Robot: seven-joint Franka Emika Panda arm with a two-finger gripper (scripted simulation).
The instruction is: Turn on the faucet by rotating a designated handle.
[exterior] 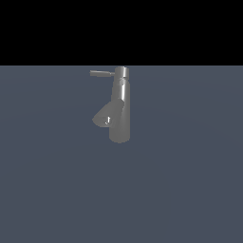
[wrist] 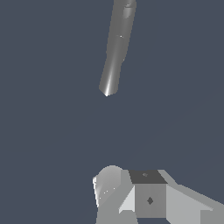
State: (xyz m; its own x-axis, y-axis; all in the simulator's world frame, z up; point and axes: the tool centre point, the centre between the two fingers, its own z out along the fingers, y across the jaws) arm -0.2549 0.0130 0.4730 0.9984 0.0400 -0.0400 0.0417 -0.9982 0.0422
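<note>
Flat dark blue-grey floor point(exterior: 190, 190), black bkgd point(exterior: 47, 28) behind.

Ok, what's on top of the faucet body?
A cylindrical cap tops the faucet, with the handle sticking out toward the exterior view's left. Nothing rests on the cap. Its join to the body can't be made out.

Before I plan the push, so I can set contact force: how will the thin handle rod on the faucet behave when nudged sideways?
The handle looks like rigid metal, so it probably won't flex. Its shiny, thin, round surface may let a fingertip slide off. Joined to the cap of the faucet, it should swing about the upright body rather than tip it.
</note>
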